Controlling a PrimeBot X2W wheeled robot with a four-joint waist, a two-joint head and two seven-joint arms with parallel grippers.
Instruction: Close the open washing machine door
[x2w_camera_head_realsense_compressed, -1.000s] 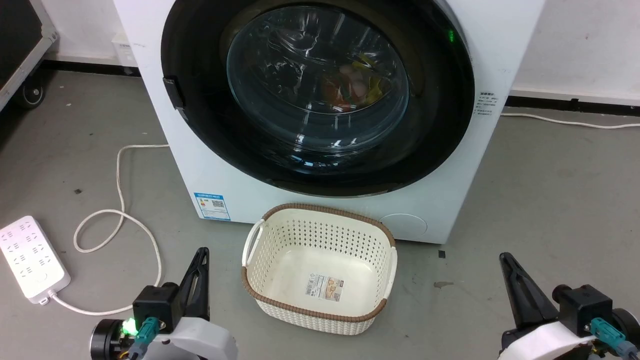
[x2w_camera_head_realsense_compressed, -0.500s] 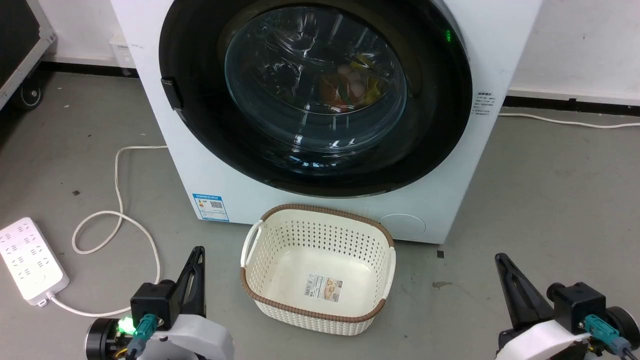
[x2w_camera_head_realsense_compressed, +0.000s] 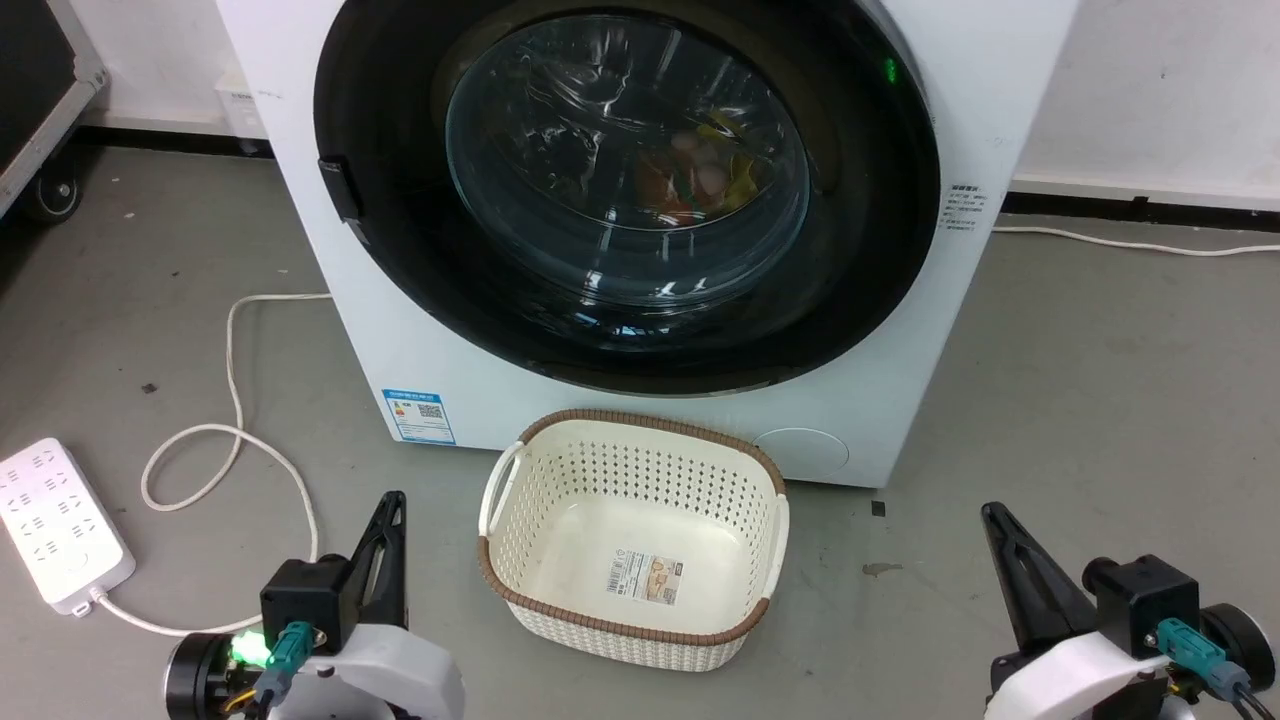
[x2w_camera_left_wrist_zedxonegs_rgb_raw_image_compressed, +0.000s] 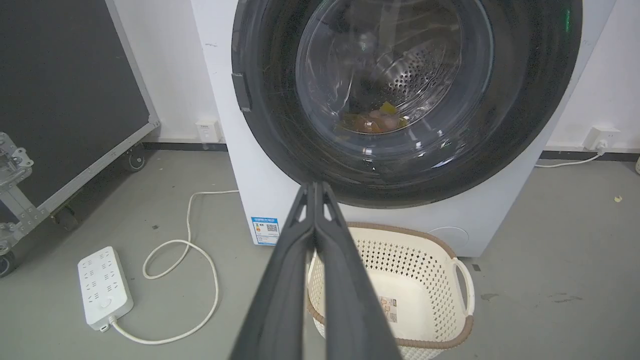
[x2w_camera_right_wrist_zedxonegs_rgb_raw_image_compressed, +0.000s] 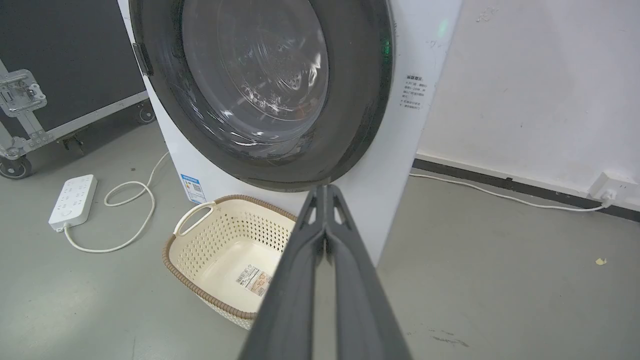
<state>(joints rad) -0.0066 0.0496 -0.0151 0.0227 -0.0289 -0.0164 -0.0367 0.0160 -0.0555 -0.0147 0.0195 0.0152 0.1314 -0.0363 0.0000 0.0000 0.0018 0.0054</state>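
Both the left gripper (x2w_camera_head_realsense_compressed: 392, 510) and right gripper (x2w_camera_head_realsense_compressed: 994, 520), pinched together and empty, sit in the lower corners below the washing machine door (x2w_camera_head_realsense_compressed: 625, 190).

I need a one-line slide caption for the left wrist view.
Left gripper, shut, points toward the washing machine door, which looks closed, with a cream basket below it.

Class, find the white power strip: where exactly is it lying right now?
In the head view the power strip lies on the grey floor at the far left, nearer than the washing machine and left of the left gripper.
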